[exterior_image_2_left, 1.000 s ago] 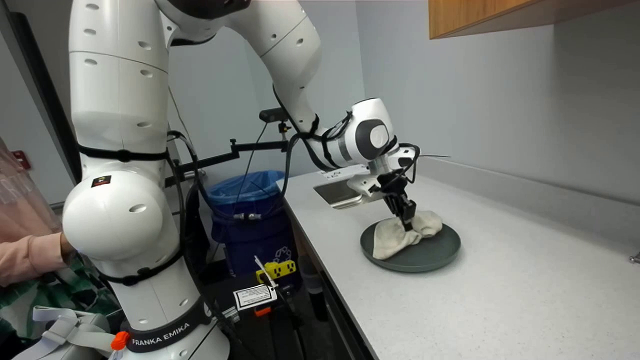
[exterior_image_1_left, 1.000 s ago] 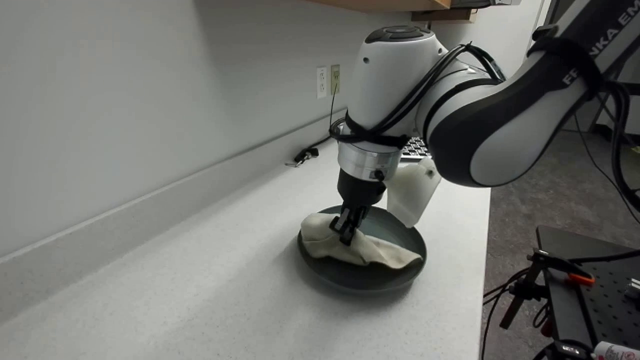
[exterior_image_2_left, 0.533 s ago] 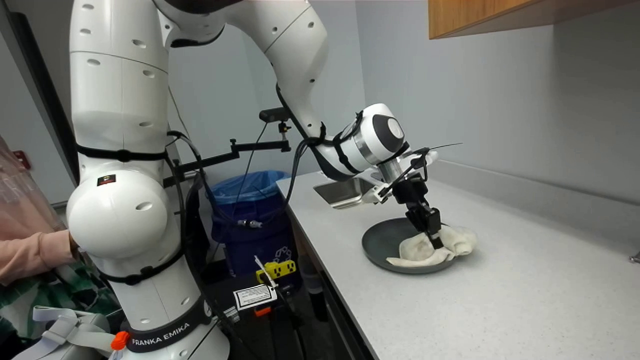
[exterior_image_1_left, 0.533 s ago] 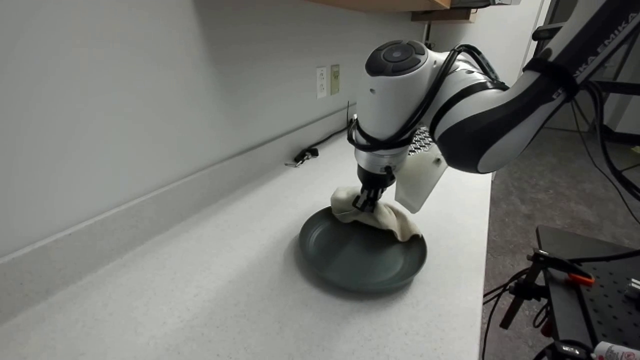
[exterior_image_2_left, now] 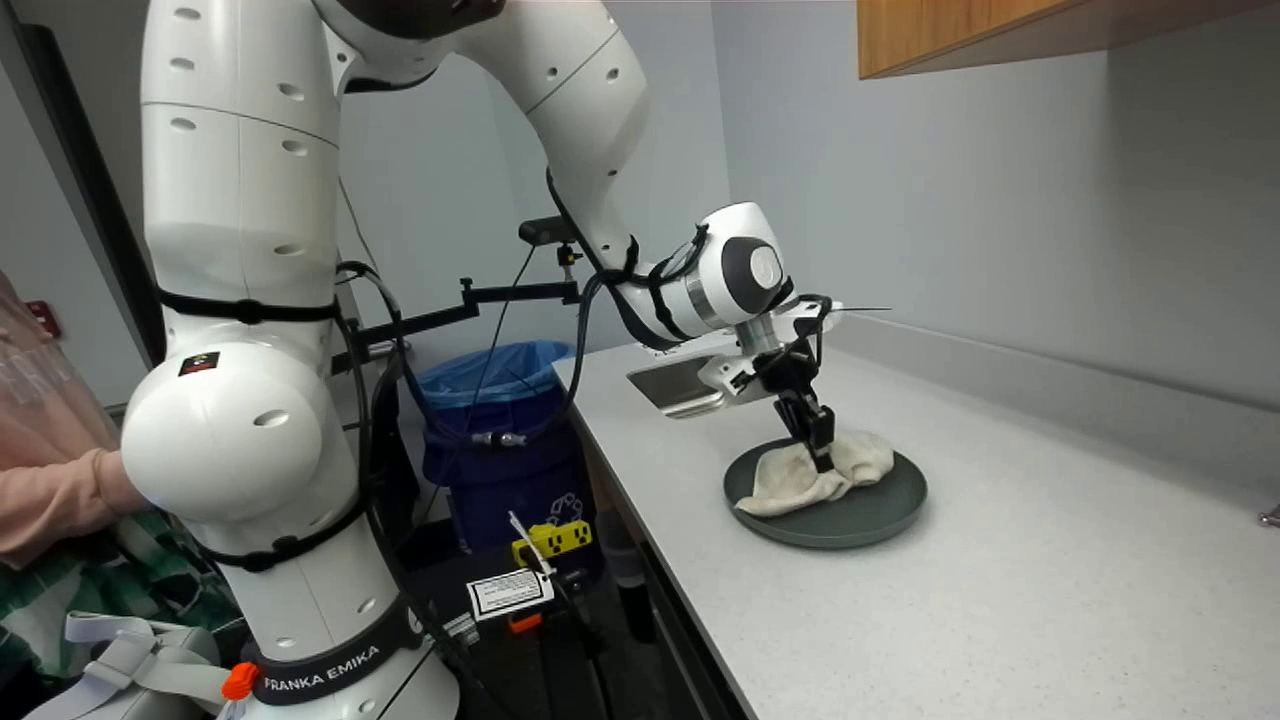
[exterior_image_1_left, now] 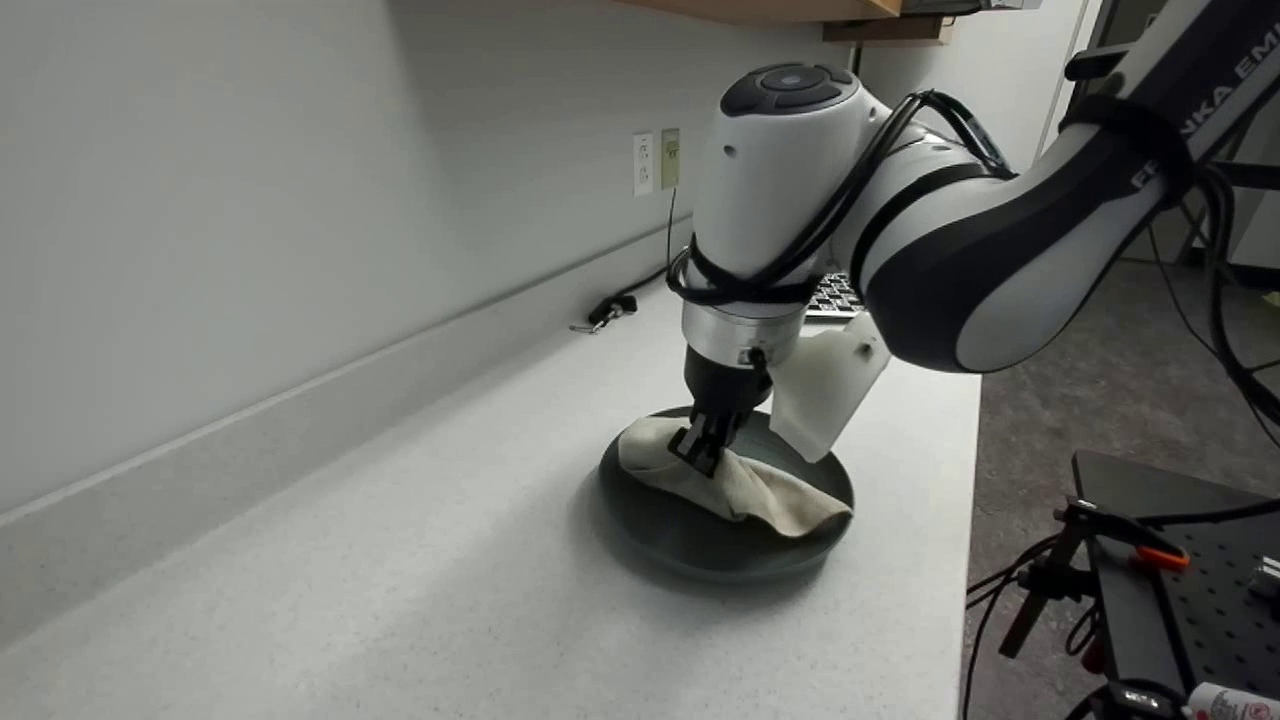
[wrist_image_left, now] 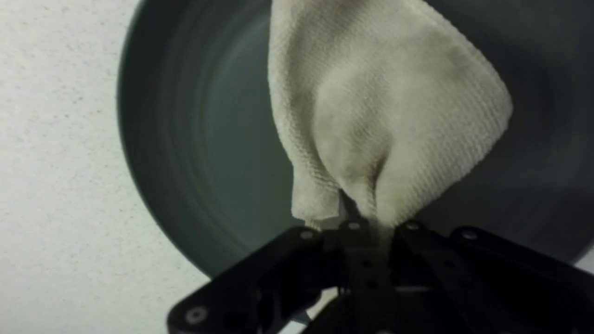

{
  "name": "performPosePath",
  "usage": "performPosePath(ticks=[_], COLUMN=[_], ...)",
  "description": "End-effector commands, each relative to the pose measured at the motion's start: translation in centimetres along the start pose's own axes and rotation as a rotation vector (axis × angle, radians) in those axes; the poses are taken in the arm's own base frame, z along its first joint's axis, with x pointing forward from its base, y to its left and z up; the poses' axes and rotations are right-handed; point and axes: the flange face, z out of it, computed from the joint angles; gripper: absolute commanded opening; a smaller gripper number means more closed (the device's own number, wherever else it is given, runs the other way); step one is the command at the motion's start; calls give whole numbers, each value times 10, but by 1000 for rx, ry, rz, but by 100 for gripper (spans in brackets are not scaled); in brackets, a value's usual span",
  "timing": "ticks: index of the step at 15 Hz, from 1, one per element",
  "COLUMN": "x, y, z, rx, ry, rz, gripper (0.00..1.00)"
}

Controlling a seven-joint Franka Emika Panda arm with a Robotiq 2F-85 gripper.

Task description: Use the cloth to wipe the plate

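Cream-coloured, ribbed cloth [wrist_image_left: 417, 93], pinched near its middle by the black, two-fingered gripper [wrist_image_left: 383, 226], lies bunched across a dark grey-green, round plate [exterior_image_1_left: 690, 545]; the jaws stand close together with a fold of fabric between them. The plate rests flat on a white, speckled countertop [exterior_image_1_left: 430, 580], and nothing is seen bracing it. Wiping appears to be the step in hand, though how much remains to be done cannot be told. The likeliest trouble is the plate sliding along with the cloth: a hard press joined to a sideways stroke could drag it, and a drift towards the counter's open edge [exterior_image_1_left: 966, 560] would matter most. Pressing down near the raised rim [wrist_image_left: 132, 93] could tip the plate rather than clean it. Too light a touch brings the opposite fault, since slack fabric would merely skim over the middle and leave patches unwiped. The grip seems to take in only a narrow fold, so a catch on the rim could tug the cloth loose; in an exterior view one free end [exterior_image_1_left: 815, 512] lies at that rim, on the side of the open edge, where such a snag looks most likely. Whether the gripper bears on the plate through the fabric is hidden; if the cloth there is thin or shifts aside, the gripper could scrape the surface.
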Motion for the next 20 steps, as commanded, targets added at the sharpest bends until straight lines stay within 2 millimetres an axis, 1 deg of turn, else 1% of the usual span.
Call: performPosePath(ticks=[1, 4, 6, 10, 11, 12, 13, 15, 20], x=[8, 10, 13, 15, 15, 13, 11, 6, 3], y=[-2, 1, 15, 54, 62, 65, 64, 55, 10], z=[-7, -7, -2, 13, 14, 16, 18, 20, 7], rx=[119, 167, 70, -150, -197, -226, -233, -206, 37], ry=[3, -17, -26, -8, 0, 0, -9, -29, -33], rz=[1, 14, 31, 67, 79, 80, 77, 60, -1], gripper=[3, 3, 3, 3, 3, 3, 3, 3, 3])
